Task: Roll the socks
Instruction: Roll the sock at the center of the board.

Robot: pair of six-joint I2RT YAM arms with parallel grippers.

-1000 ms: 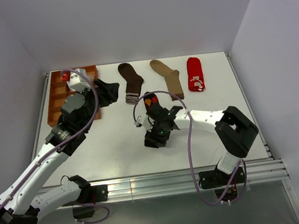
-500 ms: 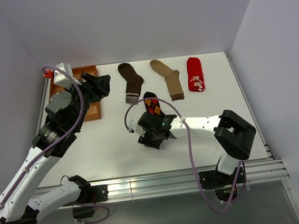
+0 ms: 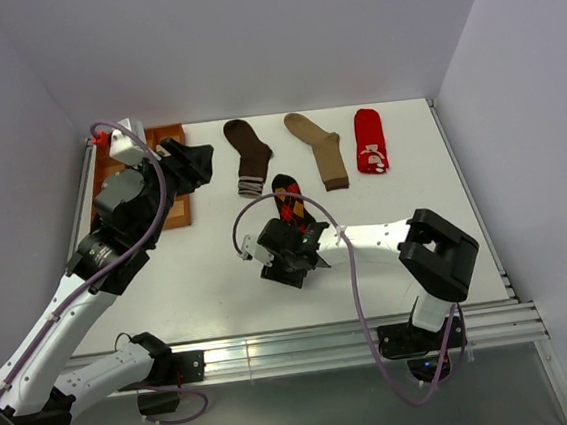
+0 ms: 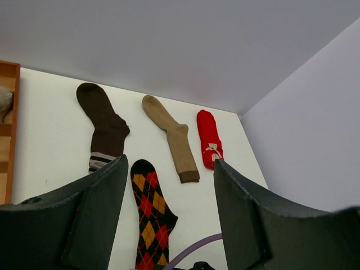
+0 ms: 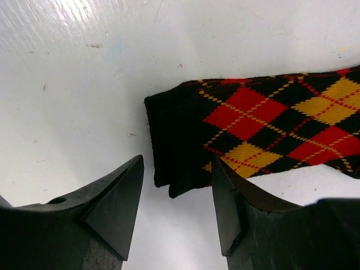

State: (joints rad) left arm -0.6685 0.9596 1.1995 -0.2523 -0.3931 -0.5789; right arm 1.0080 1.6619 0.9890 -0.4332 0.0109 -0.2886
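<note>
Sitting in tray [image 4: 15, 129]: pale fabric lump, one compartment.
Argyle sock [image 5: 253, 124]: flat on surface [image 3: 199, 271], bare room around.
Right pincer [image 5: 177, 169]: open, empty, over its cuff.
Left pincer [image 4: 170, 163]: open, empty, raised.

— Do we have any writing, label or number here that we can read?
— None. The nearest we come to a sign is the white figure on the red sock [image 3: 369, 142], too small for us to tell whether it carries letters.
— And the argyle sock [image 5: 270, 129]?
— There we see only diamonds, red and yellow on black.
</note>
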